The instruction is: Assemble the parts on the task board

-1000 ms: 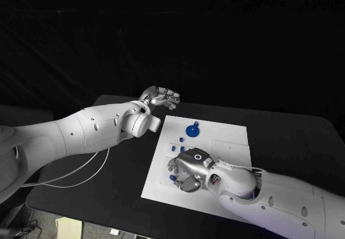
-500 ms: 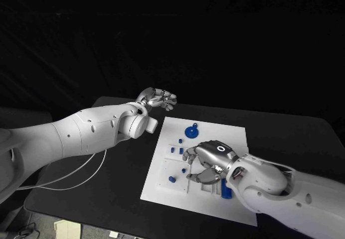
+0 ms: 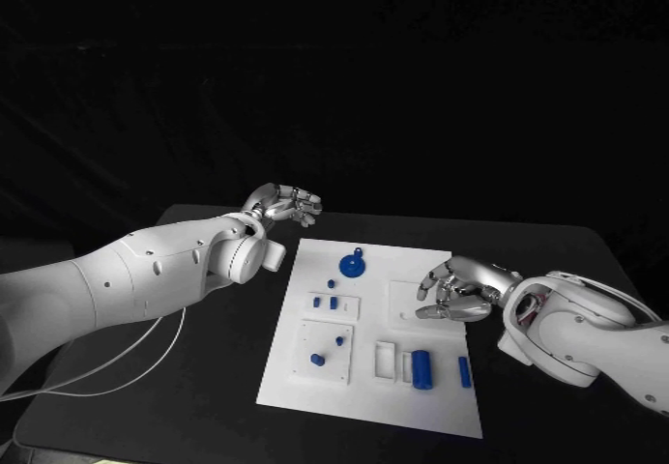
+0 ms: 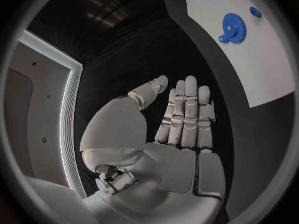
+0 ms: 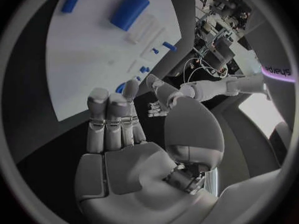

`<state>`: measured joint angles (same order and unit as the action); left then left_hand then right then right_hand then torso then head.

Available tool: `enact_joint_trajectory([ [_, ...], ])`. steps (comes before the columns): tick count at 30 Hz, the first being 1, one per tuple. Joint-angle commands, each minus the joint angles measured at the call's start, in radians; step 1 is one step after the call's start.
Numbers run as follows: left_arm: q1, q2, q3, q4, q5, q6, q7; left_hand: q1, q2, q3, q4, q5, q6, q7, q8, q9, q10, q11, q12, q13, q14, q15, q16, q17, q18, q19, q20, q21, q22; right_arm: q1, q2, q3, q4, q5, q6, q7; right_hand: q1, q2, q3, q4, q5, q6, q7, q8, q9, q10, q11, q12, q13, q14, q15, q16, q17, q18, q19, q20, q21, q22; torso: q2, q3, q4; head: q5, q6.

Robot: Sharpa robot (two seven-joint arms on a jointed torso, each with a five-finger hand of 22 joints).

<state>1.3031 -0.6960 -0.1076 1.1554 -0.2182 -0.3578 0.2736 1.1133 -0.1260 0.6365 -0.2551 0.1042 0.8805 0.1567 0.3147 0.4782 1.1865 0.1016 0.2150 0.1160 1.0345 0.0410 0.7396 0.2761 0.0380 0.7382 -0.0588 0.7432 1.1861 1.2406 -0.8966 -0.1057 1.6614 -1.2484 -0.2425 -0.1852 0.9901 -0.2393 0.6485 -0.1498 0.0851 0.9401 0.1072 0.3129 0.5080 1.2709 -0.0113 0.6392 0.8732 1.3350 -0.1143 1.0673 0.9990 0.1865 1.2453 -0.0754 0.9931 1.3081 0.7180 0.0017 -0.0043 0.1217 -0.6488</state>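
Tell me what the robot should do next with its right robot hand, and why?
Probably bring the right robot hand down toward the chunky blue cylinder lying near the front of the white task board. That robot hand hovers over the board's right side with fingers apart and nothing in them, and the cylinder lies loose close by. The left robot hand is off the board.

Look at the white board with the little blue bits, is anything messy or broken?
Nothing stands out. The white board lies flat on the black table, the blue gear and the other small blue pieces sit on it, nothing spilled or cracked. Both hands, left and right, hold nothing.
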Motion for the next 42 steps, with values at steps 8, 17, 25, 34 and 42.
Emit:
enact_joint_trajectory([
  [8,-0.009,-0.007,0.001,0.003,0.007,0.048,0.028,-0.043,0.005,-0.042,0.005,0.018,0.005,-0.002,0.007,0.0,0.025,-0.008,0.006,0.002,0.005,0.002,-0.015,0.013,0.013,0.006,0.003,-0.01,0.007,-0.001,-0.043,-0.006,0.038,0.256,0.253,-0.261,-0.089,0.017,0.011,0.068,-0.013,0.015,-0.006,0.006,0.035,-0.075,0.0,0.291,0.316,0.002,-0.006,0.083,0.059,0.075,0.01,-0.014,0.055,0.023,-0.006,0.0118,-0.0089,-0.027,-0.006],
  [17,-0.011,-0.008,0.001,0.01,0.009,0.054,0.035,-0.086,0.004,-0.104,0.0,0.005,0.004,-0.002,0.006,-0.002,0.037,-0.012,0.003,0.0,0.006,0.002,-0.028,0.029,0.015,0.006,0.003,-0.018,0.012,-0.001,-0.036,-0.041,0.063,0.257,0.248,-0.337,-0.15,0.009,0.011,0.102,-0.034,0.028,-0.011,0.01,0.056,-0.082,-0.005,0.358,0.39,-0.006,-0.011,0.118,0.087,0.075,0.009,-0.028,0.088,0.023,-0.007,0.01,-0.0082,-0.041,-0.014],
  [25,-0.011,-0.009,0.001,0.014,0.009,0.053,0.033,-0.098,0.005,-0.117,0.002,-0.001,0.003,-0.002,0.006,-0.003,0.039,-0.013,0.0,0.0,0.008,0.002,-0.033,0.034,0.016,0.007,0.003,-0.022,0.013,-0.007,-0.014,-0.066,0.061,0.25,0.229,-0.375,-0.205,0.003,0.01,0.145,-0.036,0.022,-0.011,0.005,0.063,-0.078,-0.005,0.371,0.407,-0.009,-0.011,0.127,0.096,0.075,0.004,-0.033,0.102,0.022,-0.008,0.0071,0.0022,-0.053,-0.022],
  [34,-0.011,-0.01,0.001,0.022,0.009,0.053,0.032,-0.103,0.007,-0.122,0.004,0.0,0.003,-0.002,0.006,-0.004,0.041,-0.014,0.0,-0.001,0.009,0.002,-0.035,0.037,0.016,0.008,0.003,-0.024,0.014,-0.023,0.023,-0.089,0.039,0.258,0.209,-0.385,-0.249,0.031,-0.014,0.16,-0.036,0.009,-0.006,-0.01,0.059,-0.079,0.0,0.373,0.416,-0.012,-0.006,0.133,0.101,0.075,-0.008,-0.035,0.116,0.022,-0.008,0.0061,0.0022,-0.052,-0.029],
  [42,-0.011,-0.011,0.001,0.026,0.009,0.053,0.031,-0.105,0.007,-0.124,0.005,0.001,0.003,-0.002,0.005,-0.004,0.042,-0.014,-0.001,-0.001,0.009,0.002,-0.036,0.038,0.016,0.009,0.003,-0.025,0.014,-0.032,0.038,-0.096,0.026,0.259,0.188,-0.387,-0.256,0.039,-0.023,0.154,-0.036,0.009,-0.005,-0.013,0.058,-0.081,0.001,0.371,0.418,-0.013,-0.004,0.133,0.102,0.075,-0.012,-0.035,0.119,0.021,-0.008,0.0068,0.0015,-0.048,-0.034],
])
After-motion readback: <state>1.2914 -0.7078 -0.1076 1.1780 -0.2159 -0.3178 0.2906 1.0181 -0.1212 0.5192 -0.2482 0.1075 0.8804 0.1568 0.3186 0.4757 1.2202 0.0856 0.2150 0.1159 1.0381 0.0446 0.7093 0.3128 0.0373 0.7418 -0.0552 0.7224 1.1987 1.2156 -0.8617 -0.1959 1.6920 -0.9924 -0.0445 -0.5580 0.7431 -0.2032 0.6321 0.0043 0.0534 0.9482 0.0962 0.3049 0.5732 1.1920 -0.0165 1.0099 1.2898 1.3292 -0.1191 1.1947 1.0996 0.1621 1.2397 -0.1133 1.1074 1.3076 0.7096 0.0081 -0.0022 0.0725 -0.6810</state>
